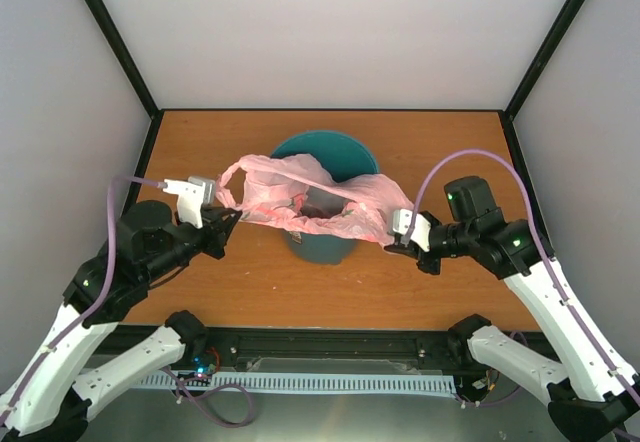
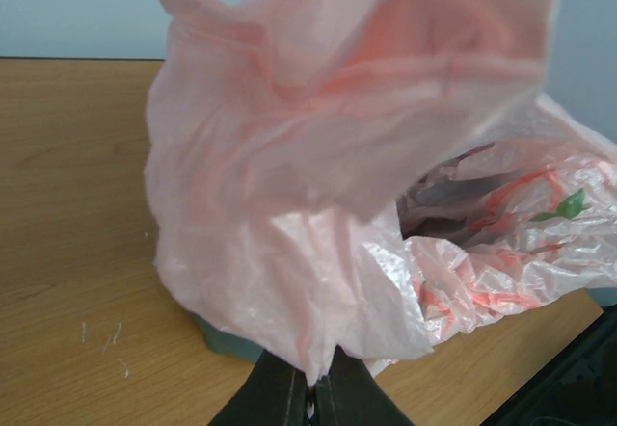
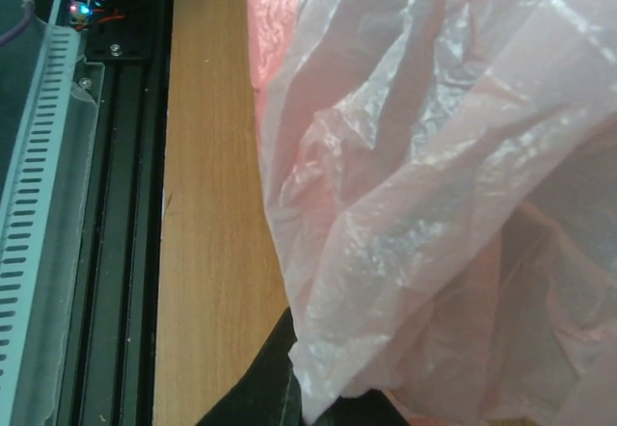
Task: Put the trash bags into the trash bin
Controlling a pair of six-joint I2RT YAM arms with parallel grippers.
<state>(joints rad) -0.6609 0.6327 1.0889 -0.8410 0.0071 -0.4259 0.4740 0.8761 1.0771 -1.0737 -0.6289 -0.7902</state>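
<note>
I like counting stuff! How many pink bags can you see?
1. The pink bag hangs stretched over the teal bin, its left end in the left pincer and its right end in the right pincer. Its crumpled folds could hide a second one.

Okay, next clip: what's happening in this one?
Both arms are holding one pink trash bag stretched across the top of the teal trash bin, which stands upright on the wooden table. The left gripper pinches the bag's left end and the right gripper its right end. The bag sags over the bin's opening with its mouth partly open, but it has not been put inside yet.
</note>
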